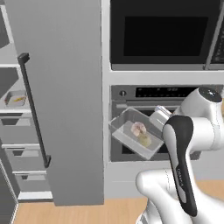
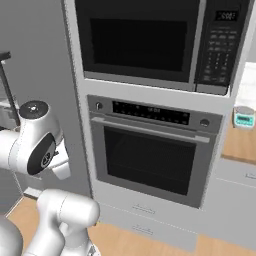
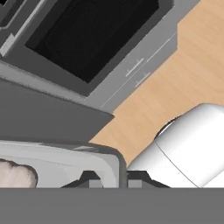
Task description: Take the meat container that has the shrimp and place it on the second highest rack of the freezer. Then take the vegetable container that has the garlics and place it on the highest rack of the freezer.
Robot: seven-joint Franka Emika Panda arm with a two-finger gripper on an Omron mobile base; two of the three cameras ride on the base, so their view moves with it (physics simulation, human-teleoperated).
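- The clear container (image 1: 136,138) hangs in the air in front of the oven (image 1: 166,122), tilted, its long axis running from upper left down to lower right, the tool at its upper right side.
- Inside it in the left base view: pale pink shrimp (image 1: 139,128) and a yellowish piece just below.
- The tool (image 3: 121,179) is clamped on the container's rim (image 3: 114,162); in the hand view one dark fingertip (image 3: 89,178) sits inside the wall, the other outside.
- The hand view also catches a pinkish lump (image 3: 16,174) in the container, with wooden floor (image 3: 183,78) and the oven's dark window (image 3: 94,33) beyond the tool.
- Far left of the tool, the left base view shows the open freezer (image 1: 13,131) with white racks; a second container (image 1: 15,99) with something yellow rests on a rack.
- The right base view adds the microwave (image 2: 150,40) above the oven, plus a small jar (image 2: 244,117) on the tabletop (image 2: 240,145) at far right.
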